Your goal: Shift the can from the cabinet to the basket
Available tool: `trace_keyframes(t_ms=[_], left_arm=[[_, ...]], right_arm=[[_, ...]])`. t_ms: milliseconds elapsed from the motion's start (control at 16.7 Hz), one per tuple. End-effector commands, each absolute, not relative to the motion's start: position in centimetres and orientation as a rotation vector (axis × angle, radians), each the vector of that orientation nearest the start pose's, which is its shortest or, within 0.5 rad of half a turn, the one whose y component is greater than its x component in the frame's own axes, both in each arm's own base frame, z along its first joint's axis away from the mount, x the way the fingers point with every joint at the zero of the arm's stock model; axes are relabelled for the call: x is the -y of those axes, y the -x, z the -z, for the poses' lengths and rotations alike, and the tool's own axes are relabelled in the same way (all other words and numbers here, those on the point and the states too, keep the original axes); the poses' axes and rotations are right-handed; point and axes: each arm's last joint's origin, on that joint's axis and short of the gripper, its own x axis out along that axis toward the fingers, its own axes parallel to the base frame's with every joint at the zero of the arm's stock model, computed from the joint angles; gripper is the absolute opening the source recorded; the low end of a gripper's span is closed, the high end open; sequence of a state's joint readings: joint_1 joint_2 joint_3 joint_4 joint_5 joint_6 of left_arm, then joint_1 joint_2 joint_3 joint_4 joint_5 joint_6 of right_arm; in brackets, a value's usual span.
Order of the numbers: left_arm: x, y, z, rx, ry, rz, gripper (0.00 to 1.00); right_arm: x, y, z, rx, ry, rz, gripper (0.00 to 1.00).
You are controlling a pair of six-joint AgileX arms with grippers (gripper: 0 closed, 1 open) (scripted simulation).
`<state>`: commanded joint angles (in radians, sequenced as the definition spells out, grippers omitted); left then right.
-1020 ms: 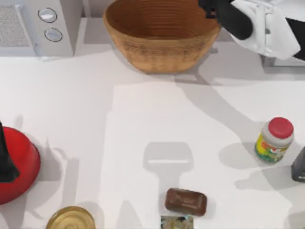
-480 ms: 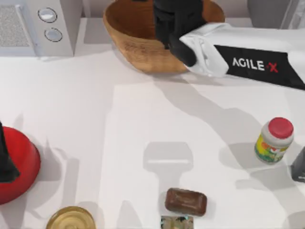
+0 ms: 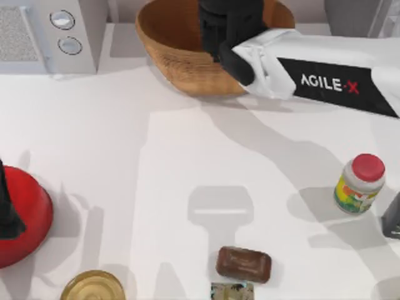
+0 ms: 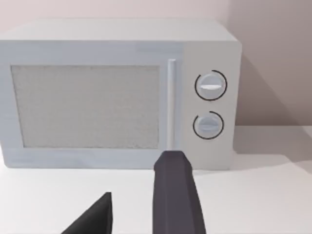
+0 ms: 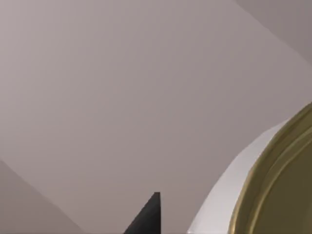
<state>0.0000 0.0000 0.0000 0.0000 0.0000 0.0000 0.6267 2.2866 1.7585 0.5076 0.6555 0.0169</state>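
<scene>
The woven tan basket (image 3: 181,47) stands at the back middle of the table. My right arm reaches over it from the right, with its black gripper (image 3: 228,25) above the basket's inside. In the right wrist view the can (image 5: 265,185), with its gold top and white label, sits close against the gripper, and one dark fingertip (image 5: 146,219) shows beside it, so the right gripper is shut on the can. A corner of the grey cabinet (image 3: 345,14) shows at the back right. My left gripper (image 4: 134,212) is parked open at the left edge (image 3: 6,209).
A light grey appliance with two dials (image 3: 53,31) fills the back left corner. A red round object (image 3: 28,215) lies under the left gripper. A gold-topped tin (image 3: 94,286), a brown block (image 3: 244,264) and a red-capped bottle (image 3: 359,184) stand along the front and right.
My right arm has swung left from the back right corner until its gripper is over the basket. In the last half second it barely moved. The left arm stayed still.
</scene>
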Motion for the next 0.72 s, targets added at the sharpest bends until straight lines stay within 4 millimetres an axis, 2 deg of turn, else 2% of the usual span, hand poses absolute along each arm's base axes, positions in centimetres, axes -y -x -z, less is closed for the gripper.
trace_keyframes(t_ms=[240, 480, 720], left_arm=[[0.1, -10.6, -16.0, 0.0, 0.0, 0.0, 1.0], [0.1, -10.6, -16.0, 0.0, 0.0, 0.0, 1.0], [0.1, -10.6, -16.0, 0.0, 0.0, 0.0, 1.0]], right_arm=[[-30.5, -45.3, -22.2, -0.002, 0.0, -0.003, 0.0], [-30.6, -45.4, -22.2, -0.001, 0.0, -0.003, 0.0], [-30.6, -45.4, -22.2, -0.001, 0.0, -0.003, 0.3]])
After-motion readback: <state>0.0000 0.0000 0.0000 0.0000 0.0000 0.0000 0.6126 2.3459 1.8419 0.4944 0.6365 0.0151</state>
